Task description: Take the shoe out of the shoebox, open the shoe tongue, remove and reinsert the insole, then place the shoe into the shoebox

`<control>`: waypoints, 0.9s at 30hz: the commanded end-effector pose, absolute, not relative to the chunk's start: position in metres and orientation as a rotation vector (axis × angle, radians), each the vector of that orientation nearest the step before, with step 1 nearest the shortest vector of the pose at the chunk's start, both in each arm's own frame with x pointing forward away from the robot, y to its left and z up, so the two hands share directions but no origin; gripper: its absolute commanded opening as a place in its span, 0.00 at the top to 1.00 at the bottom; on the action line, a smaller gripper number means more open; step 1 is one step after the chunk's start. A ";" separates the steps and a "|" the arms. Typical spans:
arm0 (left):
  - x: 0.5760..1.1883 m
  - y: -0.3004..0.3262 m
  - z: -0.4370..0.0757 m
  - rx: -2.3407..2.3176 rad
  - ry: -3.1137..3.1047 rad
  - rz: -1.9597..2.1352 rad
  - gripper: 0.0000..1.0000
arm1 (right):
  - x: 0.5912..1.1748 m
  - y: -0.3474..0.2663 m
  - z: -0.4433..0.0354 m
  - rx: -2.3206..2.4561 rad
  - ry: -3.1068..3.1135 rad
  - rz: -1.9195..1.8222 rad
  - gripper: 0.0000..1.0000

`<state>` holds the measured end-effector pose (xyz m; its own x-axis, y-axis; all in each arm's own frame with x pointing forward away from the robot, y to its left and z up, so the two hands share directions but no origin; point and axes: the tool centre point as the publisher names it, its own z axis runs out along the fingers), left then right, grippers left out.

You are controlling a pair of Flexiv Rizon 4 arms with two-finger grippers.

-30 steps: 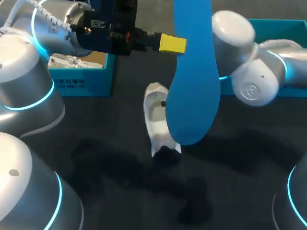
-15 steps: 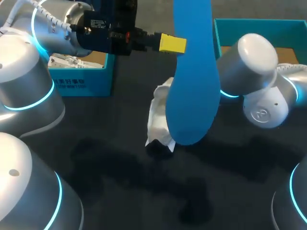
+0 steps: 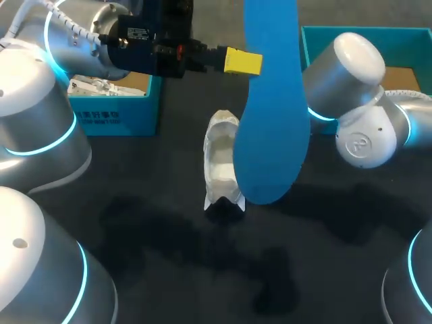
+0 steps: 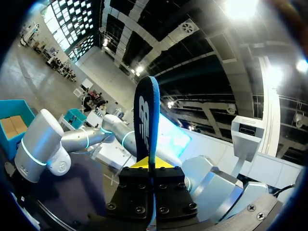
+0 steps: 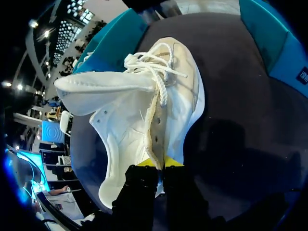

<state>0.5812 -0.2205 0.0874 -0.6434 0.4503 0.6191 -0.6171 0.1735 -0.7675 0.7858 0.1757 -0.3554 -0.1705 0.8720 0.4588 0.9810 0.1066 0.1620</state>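
A blue insole (image 3: 270, 101) hangs high over the table, and my left gripper (image 3: 241, 61) is shut on its edge. In the left wrist view the insole (image 4: 147, 115) stands edge-on between the yellow tips of the left gripper (image 4: 150, 166). Below it a white lace-up shoe (image 3: 220, 167) stands on the dark table, partly hidden by the insole. My right gripper (image 5: 156, 166) is shut on the shoe's (image 5: 144, 110) eyelet edge, with the tongue (image 5: 103, 89) pulled out to the side and the laces (image 5: 154, 67) loose. The right arm (image 3: 358, 101) comes in from the right.
A teal shoebox (image 3: 317, 34) with a brown floor stands at the back right, behind the right arm. Another teal box (image 3: 115, 118) holding white packing stands at the back left under my left arm. Dark tabletop (image 3: 169, 256) lies in front of the shoe.
The right arm's elbow swung to the right and then eased back. The shoe tilted and then stood straighter again. The left arm and the insole stayed still.
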 end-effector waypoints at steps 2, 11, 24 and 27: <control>0.581 -0.221 0.087 0.162 -1.610 1.606 1.00 | 0.791 0.178 -0.363 -1.810 -2.135 -0.613 1.00; 0.581 -0.221 0.087 0.162 -1.610 1.606 1.00 | 0.786 0.177 -0.341 -1.814 -2.125 -0.650 0.00; 0.581 -0.221 0.087 0.162 -1.610 1.606 1.00 | 0.786 0.176 -0.327 -1.801 -2.120 -0.735 0.00; 0.581 -0.221 0.087 0.162 -1.610 1.606 1.00 | 0.786 0.176 -0.327 -1.801 -2.120 -0.735 0.00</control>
<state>0.5812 -0.2204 0.0874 -0.6435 0.4502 0.6191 -0.6171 0.1734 -0.7675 0.7869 0.1756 -0.3267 -0.1960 0.8392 0.5073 0.9734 0.1038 0.2044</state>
